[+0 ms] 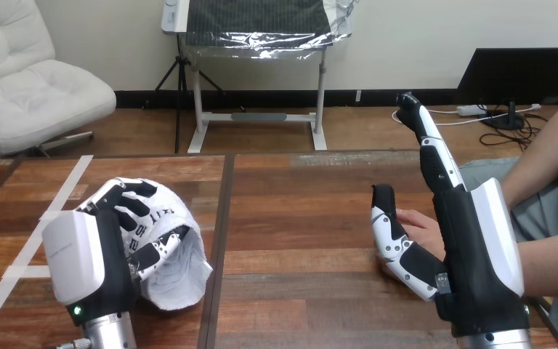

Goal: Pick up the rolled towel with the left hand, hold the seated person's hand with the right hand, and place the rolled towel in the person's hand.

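- Wooden table point(298, 218) across the lower half of the view, far edge straight across toward 12 o'clock, near edge cut off at 6 o'clock.
- At 8 o'clock: left hand point(91, 258), white back shell toward the camera, fingers curled tight round the rolled towel point(178, 269).
- Towel white and bulky, wrapped by those fingers at its upper part, loose lower end bulging out toward 4 o'clock of the hand and reaching a dark seam point(218, 240) in the tabletop; hard to tell whether resting on the wood or lifted just clear.
- Strip of white tape point(43, 218) slanting across the wood just beside the left hand, from 10 o'clock down to the view's left edge.
- At 4 o'clock: right hand point(472, 247), standing on edge, fingers straight and pointing up toward 11 o'clock, thumb spread out toward 9 o'clock, grasping nothing.
- The person's hand point(418, 225) low over the table in the gap between that thumb and the palm, fingertips toward 9 o'clock, wrist hidden behind the robot hand; contact between the two impossible to judge.
- Bare forearm point(545, 156) of the person coming in from the right edge at 2 o'clock.
- Wide stretch of bare wood at the centre, between the towel and the right thumb, open all the way to the far edge.
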Available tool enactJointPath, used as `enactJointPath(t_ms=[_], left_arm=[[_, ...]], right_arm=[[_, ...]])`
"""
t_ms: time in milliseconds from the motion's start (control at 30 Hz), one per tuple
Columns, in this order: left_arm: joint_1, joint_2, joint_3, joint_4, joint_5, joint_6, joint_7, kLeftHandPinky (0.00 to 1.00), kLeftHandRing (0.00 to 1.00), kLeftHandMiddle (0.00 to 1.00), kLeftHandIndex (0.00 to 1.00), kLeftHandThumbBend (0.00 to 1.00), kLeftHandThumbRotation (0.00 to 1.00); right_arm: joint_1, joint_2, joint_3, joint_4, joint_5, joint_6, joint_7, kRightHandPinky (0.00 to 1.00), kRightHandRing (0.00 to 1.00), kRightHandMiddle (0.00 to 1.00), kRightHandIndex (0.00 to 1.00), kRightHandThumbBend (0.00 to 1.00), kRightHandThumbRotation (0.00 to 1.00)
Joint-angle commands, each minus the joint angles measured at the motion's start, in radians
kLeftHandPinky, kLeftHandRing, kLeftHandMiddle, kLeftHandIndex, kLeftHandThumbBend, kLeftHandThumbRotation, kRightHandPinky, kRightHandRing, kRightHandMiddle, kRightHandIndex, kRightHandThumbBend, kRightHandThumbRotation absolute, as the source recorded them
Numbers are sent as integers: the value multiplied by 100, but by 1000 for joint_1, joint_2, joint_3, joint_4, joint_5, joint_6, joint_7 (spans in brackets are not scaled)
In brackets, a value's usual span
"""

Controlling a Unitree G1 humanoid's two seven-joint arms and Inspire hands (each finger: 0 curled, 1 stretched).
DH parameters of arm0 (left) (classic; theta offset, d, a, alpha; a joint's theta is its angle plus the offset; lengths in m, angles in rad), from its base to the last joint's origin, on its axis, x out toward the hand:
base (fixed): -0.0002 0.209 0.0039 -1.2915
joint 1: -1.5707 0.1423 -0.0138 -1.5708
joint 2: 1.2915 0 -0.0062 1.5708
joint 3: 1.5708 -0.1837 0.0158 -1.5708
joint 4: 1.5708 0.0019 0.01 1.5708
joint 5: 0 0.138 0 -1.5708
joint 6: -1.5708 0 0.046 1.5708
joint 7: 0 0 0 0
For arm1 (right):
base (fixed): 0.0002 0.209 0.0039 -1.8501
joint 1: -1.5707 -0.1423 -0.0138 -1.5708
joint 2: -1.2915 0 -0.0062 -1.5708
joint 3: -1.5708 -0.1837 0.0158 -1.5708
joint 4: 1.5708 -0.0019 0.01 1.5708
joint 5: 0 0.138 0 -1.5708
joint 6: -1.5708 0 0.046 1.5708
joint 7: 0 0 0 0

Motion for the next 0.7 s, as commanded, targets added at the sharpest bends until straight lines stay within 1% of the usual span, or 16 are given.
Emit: enactJointPath(t_ms=[0, 33, 100, 133, 200, 233, 300, 333, 400, 433, 500, 533, 600, 633, 667], left_arm=[[-49, 10, 10, -45, -22, 22, -59, 29, 35, 44, 51, 78, 0], [-42, 10, 12, -63, -33, 40, -92, 29, 36, 44, 51, 78, 0], [-34, 9, 16, -85, -46, 61, -131, 31, 38, 46, 52, 77, 0], [-23, 8, 18, -113, -57, 94, -178, 32, 39, 47, 53, 77, 0], [-10, 7, 22, -149, -70, 136, -232, 35, 43, 50, 56, 76, 2], [2, 5, 24, -186, -84, 180, -287, 36, 44, 51, 57, 76, 3], [19, 2, 28, -234, -100, 233, -351, 43, 51, 56, 63, 77, 10], [31, -1, 32, -272, -116, 265, -396, 45, 52, 58, 65, 77, 12], [46, -4, 36, -318, -133, 301, -444, 49, 56, 61, 68, 78, 15], [57, -3, 36, -353, -137, 334, -479, 50, 58, 62, 70, 79, 16], [68, -2, 35, -394, -139, 376, -520, 54, 61, 65, 73, 80, 20], [77, 0, 34, -428, -143, 415, -563, 55, 62, 66, 75, 81, 21], [88, 2, 32, -469, -147, 462, -613, 60, 67, 72, 80, 82, 27], [94, 9, 28, -499, -149, 495, -658, 61, 68, 73, 81, 82, 28], [99, 13, 25, -519, -149, 517, -686, 63, 70, 74, 83, 82, 29]], right_arm=[[-54, 4, -9, -24, 10, -8, 0, 100, 99, 96, 98, 0, 0], [-53, 4, -9, -25, 10, -5, 1, 100, 99, 96, 98, 0, 0], [-53, 4, -8, -26, 10, -2, 3, 100, 99, 96, 98, 0, 0], [-53, 4, -8, -28, 6, 1, 3, 100, 99, 96, 98, 0, 0], [-52, 4, -8, -29, 2, 5, 4, 100, 99, 96, 98, 0, 0], [-52, 3, -9, -29, -1, 5, 4, 100, 99, 96, 98, 0, 0], [-51, 2, -9, -29, -4, 6, 4, 100, 99, 96, 98, 0, 0], [-50, 2, -9, -31, -2, 8, 6, 100, 99, 96, 98, 0, 0], [-48, 2, -8, -33, 1, 11, 9, 100, 99, 95, 98, 0, 0], [-46, 3, -7, -35, 0, 15, 10, 100, 98, 95, 98, 0, 0], [-46, 4, -6, -37, -2, 20, 11, 100, 98, 95, 98, 0, 0], [-45, 4, -5, -39, -5, 22, 12, 100, 98, 96, 98, 0, 0], [-45, 3, -4, -41, -8, 23, 12, 100, 98, 96, 98, 0, 0], [-45, 1, -4, -41, -9, 24, 13, 100, 98, 96, 98, 0, 0], [-45, 0, -4, -41, -9, 25, 13, 100, 98, 96, 98, 0, 0]])
